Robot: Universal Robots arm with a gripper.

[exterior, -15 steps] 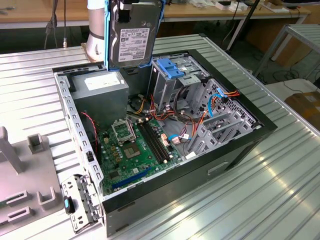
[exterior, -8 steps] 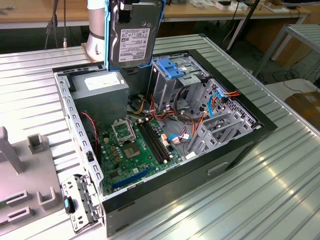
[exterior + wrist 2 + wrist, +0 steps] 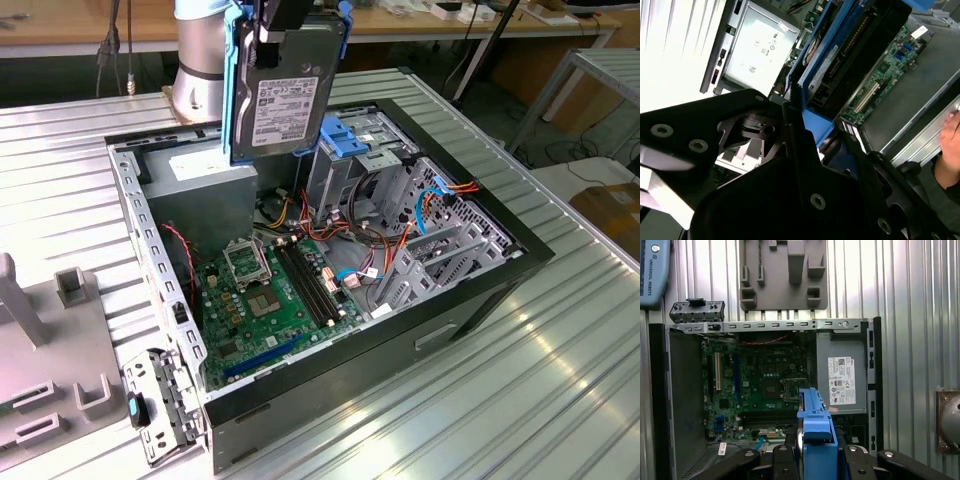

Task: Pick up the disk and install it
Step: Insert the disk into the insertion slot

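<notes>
One arm is at work here, and your gripper [image 3: 284, 45] hangs over an open computer case [image 3: 400, 350] that lies on its side on the ribbed metal worktop [image 3: 540, 390]. The fingers [image 3: 283, 30] are clamped on the disk [image 3: 285, 100]. In the exterior view a black finger lies against the labelled face near its top edge. In the first wrist view dark fingers [image 3: 784, 460] sit on either side of the disk's blue edge [image 3: 816, 435].

You will find the disk in the air, close to upright. Its white label faces the exterior camera and a bright blue carrier frames both long sides. It hangs above the far part of the case, toward the exterior view's left, over the grey power supply [image 3: 200, 195], and nothing but the gripper touches it.

Just to the exterior view's right of the disk stands the grey drive cage [image 3: 375, 170] with a blue bracket [image 3: 352, 133] on top. Disk and cage are near each other but apart.

Lower down, the green motherboard [image 3: 270, 295] lies flat inside the case. Red, orange and blue cables [image 3: 372, 245] run between it and the cage.

Beside the case, on the exterior view's left, a grey moulded fixture [image 3: 45, 350] sits on the worktop.

In the second wrist view a person's hand [image 3: 951, 125] rests at the edge of the case.
</notes>
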